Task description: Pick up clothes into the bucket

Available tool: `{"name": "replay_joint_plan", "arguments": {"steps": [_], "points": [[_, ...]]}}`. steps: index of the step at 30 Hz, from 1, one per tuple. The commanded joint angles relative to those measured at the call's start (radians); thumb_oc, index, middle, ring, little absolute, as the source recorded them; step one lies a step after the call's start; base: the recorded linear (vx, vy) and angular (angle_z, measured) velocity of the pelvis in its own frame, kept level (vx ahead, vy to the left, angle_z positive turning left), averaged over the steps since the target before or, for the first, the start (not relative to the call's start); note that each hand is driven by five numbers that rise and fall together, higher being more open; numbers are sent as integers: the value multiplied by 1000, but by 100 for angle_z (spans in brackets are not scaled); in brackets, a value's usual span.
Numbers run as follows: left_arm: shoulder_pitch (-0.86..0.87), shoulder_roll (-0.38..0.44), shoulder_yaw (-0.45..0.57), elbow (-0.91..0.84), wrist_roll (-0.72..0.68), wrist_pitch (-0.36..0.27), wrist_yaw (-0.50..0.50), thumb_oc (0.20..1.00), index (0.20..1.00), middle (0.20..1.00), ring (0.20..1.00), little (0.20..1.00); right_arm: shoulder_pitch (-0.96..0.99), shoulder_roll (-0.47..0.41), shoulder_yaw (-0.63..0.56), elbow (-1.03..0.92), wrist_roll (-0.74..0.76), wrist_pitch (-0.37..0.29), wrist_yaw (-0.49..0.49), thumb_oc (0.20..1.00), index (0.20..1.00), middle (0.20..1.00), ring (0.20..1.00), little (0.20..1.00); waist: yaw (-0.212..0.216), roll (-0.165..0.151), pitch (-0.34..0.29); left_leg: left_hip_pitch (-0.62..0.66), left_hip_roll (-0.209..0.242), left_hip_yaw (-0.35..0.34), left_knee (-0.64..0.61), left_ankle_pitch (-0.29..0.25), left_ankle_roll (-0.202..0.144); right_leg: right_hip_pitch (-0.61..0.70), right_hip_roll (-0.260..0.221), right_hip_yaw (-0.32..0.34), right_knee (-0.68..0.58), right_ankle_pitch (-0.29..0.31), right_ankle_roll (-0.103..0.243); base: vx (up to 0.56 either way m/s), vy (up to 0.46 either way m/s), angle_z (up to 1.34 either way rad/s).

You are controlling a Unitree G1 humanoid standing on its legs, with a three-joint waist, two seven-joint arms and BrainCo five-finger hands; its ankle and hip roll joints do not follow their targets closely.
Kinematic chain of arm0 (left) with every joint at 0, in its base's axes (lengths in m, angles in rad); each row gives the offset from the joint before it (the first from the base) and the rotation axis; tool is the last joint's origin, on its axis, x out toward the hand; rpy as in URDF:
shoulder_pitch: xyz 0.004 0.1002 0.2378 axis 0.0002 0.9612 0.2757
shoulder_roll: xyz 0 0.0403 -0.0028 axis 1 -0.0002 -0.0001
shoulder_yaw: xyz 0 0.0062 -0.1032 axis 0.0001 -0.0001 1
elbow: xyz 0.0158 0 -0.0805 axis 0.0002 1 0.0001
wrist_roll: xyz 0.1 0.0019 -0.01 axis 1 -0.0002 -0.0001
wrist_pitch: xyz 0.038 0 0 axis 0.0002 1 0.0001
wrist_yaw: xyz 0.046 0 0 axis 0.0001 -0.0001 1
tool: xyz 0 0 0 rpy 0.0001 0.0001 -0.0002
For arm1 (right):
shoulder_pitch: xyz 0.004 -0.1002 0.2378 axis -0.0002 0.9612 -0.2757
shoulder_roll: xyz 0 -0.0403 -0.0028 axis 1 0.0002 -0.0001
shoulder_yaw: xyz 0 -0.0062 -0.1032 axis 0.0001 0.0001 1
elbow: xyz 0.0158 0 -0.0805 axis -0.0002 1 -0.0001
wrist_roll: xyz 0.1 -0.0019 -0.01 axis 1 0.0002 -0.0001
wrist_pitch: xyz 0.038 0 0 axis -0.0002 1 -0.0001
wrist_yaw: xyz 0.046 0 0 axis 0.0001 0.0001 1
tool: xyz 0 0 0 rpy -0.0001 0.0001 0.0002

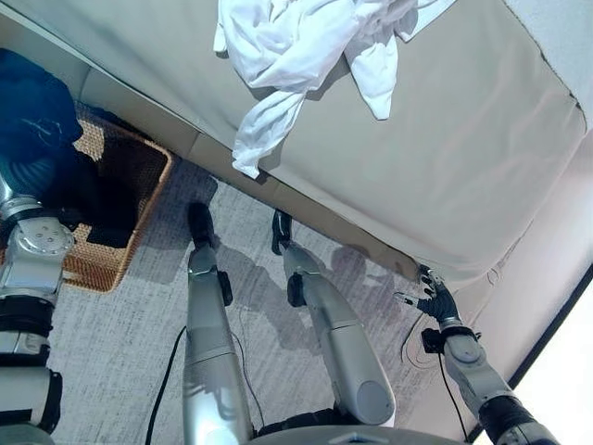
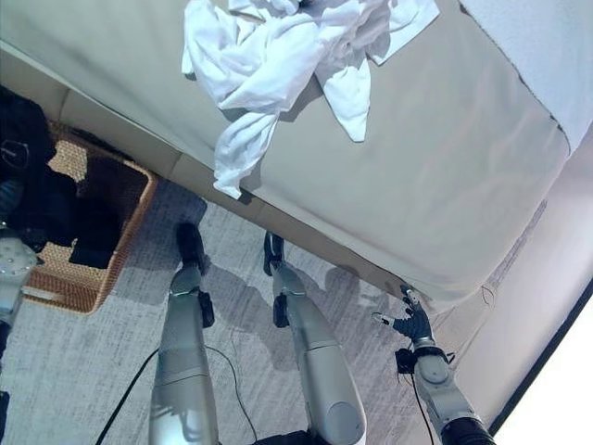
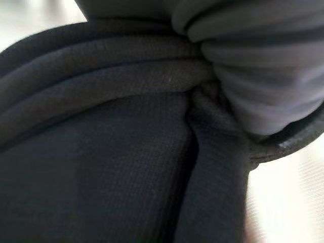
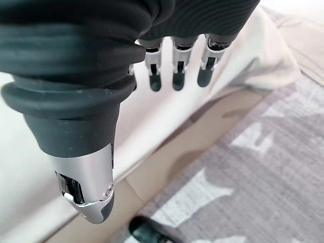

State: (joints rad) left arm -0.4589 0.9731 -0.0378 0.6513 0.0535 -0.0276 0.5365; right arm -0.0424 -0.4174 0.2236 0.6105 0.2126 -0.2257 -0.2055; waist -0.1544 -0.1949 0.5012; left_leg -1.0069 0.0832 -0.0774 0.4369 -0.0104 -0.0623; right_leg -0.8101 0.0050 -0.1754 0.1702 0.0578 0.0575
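**A:** A white garment (image 1: 306, 56) lies crumpled on the beige bed (image 1: 445, 158), one sleeve trailing over the mattress edge. On the floor to the robot's left a wicker basket (image 1: 139, 199) sits on the grey carpet (image 1: 111, 324) with a dark garment hanging over it. Where are the hands?

**B:** The right hand (image 1: 431, 295) hangs low beside the bed's near corner, its fingers (image 4: 177, 76) straight and relaxed, empty. The left arm rises at the basket side, and its wrist view is pressed up against dark ribbed fabric (image 3: 111, 167) — possibly a garment it carries, but I cannot tell whether its fingers are closed on anything.

**A:** And the white garment relative to the free hand?

**B:** Well apart. It sits up on the mattress, further in and toward the basket side; the right hand is below the bed's edge, touching nothing.

**A:** What could go wrong from here?

**B:** As I judge it, the tangle — a grab at the hanging sleeve alone could drag the bundle off the edge onto the carpet instead of lifting it. Also, the dark garment hangs over one side of the basket, so a loose drop may drape over the rim rather than land inside.
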Motion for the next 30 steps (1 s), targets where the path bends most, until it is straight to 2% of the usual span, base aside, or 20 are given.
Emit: {"name": "replay_joint_plan", "arguments": {"steps": [1,11,16,17,18,19,24,30], "points": [[6,106,63,-27,47,11,-3,200,200,200,200,200,-14,-26,18,-17,36,-16,0,1000,1000,1000,1000,1000,45,-122,19,66,-42,-30,99,-142,28,27,-76,31,-50,54,107,0,0,0],[57,50,58,51,50,38,-114,200,200,200,200,200,-19,-40,32,-34,39,-2,41,1000,1000,1000,1000,1000,49,-129,19,66,-48,-39,62,-122,19,34,-84,3,-66,61,105,-8,-8,4],[50,16,40,145,-25,31,-192,200,200,200,200,200,-32,-48,48,-40,40,11,63,1000,1000,1000,1000,1000,48,-140,19,65,-46,-44,72,-120,17,43,-82,-6,-67,67,103,-10,-6,3],[48,7,40,161,-48,32,-208,445,445,445,445,445,-31,-50,51,-43,37,14,68,1000,1000,1000,1000,1000,49,-142,19,64,-46,-45,75,-121,17,45,-81,-8,-67,67,102,0,0,0],[45,-1,46,181,-68,33,-216,592,592,592,592,592,-29,-50,53,-49,32,18,71,1000,1000,1000,1000,1000,49,-144,19,64,-46,-47,75,-120,17,46,-80,-9,-67,67,101,0,0,0],[45,-1,46,181,-68,32,-216,1000,1000,1000,1000,1000,-29,-50,53,-49,32,18,71,1000,1000,1000,1000,1000,49,-144,19,64,-46,-47,75,-120,17,46,-80,-9,-67,67,101,-12,-14,3],[11,-38,49,168,-111,32,-173,1000,1000,1000,1000,1000,-36,-44,53,-51,21,19,61,1000,1000,1000,1000,1000,52,-142,19,81,-45,-54,47,-105,11,59,-83,-21,-71,68,99,-11,-20,7],[48,-89,73,162,-126,31,-157,1000,1000,1000,1000,1000,-34,-39,38,-78,-8,22,35,1000,1000,1000,1000,1000,68,-112,19,114,-54,-54,13,-82,6,83,-96,-29,-67,62,100,-10,-17,5]]}}
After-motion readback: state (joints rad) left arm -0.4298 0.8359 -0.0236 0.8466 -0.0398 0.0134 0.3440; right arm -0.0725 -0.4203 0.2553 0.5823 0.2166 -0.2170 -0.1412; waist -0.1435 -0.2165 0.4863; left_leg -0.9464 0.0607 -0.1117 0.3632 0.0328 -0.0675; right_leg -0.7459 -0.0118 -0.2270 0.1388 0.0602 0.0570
